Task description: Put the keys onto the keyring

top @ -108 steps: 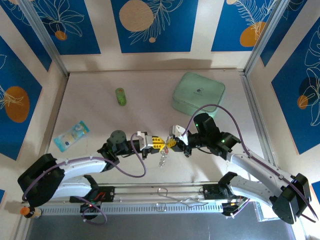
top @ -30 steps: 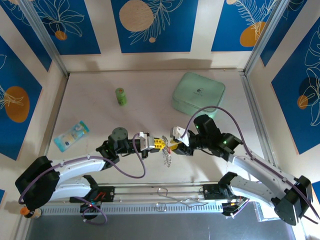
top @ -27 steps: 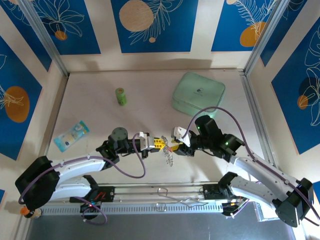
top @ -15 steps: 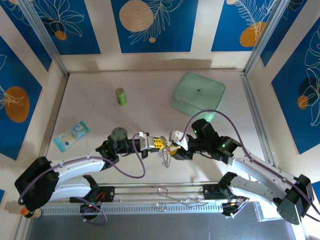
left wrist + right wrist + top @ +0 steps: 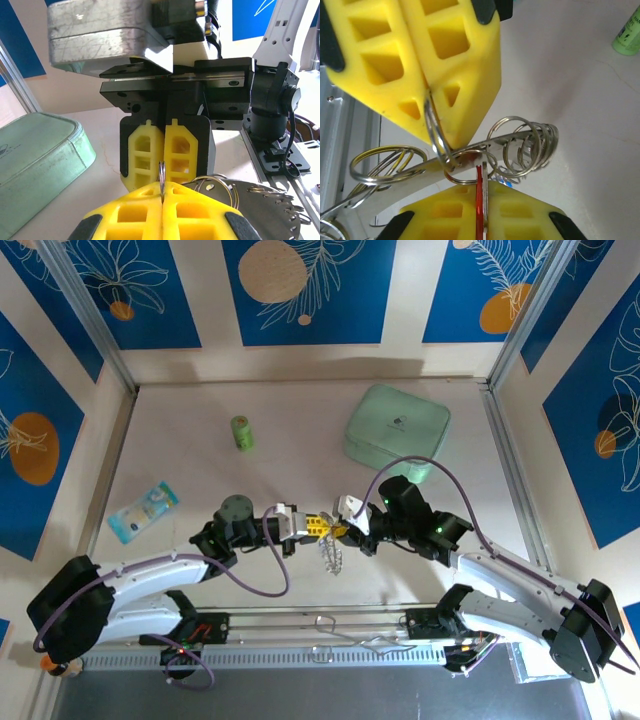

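Both hands meet low on the counter (image 5: 300, 455), toward six o'clock from its middle. My left hand (image 5: 314, 527) is clamped tight on the thin wire of the keyring (image 5: 331, 554), and the spiky fringe hangs under the pinch. My right hand (image 5: 345, 531) sits at three o'clock of it, nose to nose. Its fingers are closed on a red sliver (image 5: 478, 197). I take that for the red-tagged key seen edge-on, though the wrist view is too close to be sure. The key's small loop tangles right at the ring wire.

Risks now. The two pairs of yellow fingers nearly touch, so any push forward jams hand into hand and twists the wire out of the left pinch. That drops the whole ring to the counter. The red key is held by a thin edge, so a sideways tug could pivot it or pop it free. Loose coils crowd the joint and may snag the wrong loop.
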Motion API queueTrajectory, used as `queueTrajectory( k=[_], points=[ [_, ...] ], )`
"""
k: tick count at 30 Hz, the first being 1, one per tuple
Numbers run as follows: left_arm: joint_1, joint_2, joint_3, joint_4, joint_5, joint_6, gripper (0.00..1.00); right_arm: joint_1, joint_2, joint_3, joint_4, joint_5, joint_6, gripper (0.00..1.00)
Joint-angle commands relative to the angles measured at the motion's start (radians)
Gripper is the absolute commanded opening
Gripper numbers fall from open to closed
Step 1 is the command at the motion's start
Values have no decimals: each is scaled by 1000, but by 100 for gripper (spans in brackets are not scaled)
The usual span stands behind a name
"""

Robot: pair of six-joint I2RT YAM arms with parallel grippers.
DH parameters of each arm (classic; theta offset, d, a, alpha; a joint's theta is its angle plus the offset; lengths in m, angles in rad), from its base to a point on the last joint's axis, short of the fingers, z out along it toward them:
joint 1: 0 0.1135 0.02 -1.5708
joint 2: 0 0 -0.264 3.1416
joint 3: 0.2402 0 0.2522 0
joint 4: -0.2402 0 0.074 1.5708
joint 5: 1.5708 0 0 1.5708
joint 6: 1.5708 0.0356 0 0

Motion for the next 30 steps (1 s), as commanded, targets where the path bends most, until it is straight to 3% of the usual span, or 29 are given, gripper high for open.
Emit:
queueTrajectory(
  k=[1,18,26,27,30],
  points=[
    [-5,-24,-11,7,-5,8,0,0,-19,14,-5,-7,-8,8],
    [-5,-59,-22,-84,-72,46,0,2,-47,96,-134,43,-92,3],
    [-6,-86,-2,-215,-127,113,0,15,-40,121,-148,60,-114,2],
    [-5,-88,-3,-214,-131,112,2,17,-38,124,-150,63,-118,2],
    [-5,-98,-21,-193,-160,82,28,27,-23,140,-159,78,-127,2]
  ],
)
